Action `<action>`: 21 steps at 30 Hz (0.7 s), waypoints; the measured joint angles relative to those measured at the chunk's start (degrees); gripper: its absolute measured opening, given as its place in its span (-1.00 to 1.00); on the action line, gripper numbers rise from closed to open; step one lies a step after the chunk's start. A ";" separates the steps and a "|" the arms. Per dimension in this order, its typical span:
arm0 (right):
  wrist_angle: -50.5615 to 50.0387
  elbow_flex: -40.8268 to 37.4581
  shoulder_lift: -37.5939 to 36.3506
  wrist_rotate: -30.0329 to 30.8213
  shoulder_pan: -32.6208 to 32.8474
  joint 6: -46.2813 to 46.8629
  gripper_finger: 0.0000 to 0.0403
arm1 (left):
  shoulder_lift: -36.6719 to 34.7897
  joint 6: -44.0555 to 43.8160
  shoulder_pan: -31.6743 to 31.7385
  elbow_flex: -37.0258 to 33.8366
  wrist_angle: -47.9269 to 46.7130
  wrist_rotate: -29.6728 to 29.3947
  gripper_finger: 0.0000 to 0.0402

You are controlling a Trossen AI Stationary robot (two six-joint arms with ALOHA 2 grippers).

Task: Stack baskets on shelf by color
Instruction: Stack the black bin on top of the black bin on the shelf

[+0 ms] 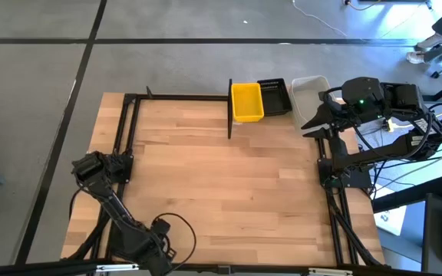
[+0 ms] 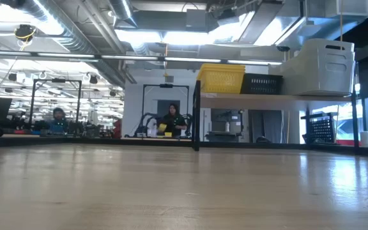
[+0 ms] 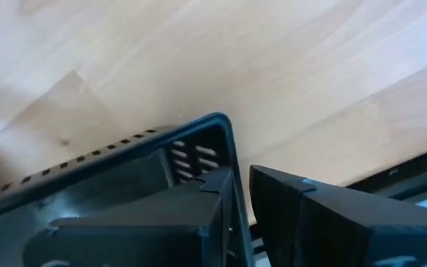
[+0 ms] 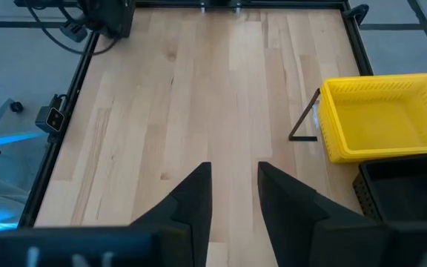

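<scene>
Baskets [image 1: 247, 102] line table's [image 1: 221, 192] far edge.

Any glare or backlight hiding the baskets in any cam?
Low view: bright ceiling lights behind the shelf, yet yellow basket, black basket and whitish basket read fine. High view: even light, no glare.

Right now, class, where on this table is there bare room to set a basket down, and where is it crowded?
The tabletop is bare between the two arms. The shelf at the far edge is crowded: yellow basket, black basket and whitish basket side by side, with the right gripper above them.
</scene>
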 joint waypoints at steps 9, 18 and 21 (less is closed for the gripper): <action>0.02 0.00 0.00 0.00 -0.02 0.17 -0.46 | -0.33 5.94 2.80 0.00 -1.00 4.58 -0.78; 0.06 0.00 0.02 0.00 -0.01 0.11 -0.46 | -0.33 6.65 2.94 0.81 -2.32 10.13 -0.78; 0.07 0.00 0.02 0.00 -0.02 0.09 -0.46 | -0.33 6.65 2.94 0.85 -3.51 10.11 -0.78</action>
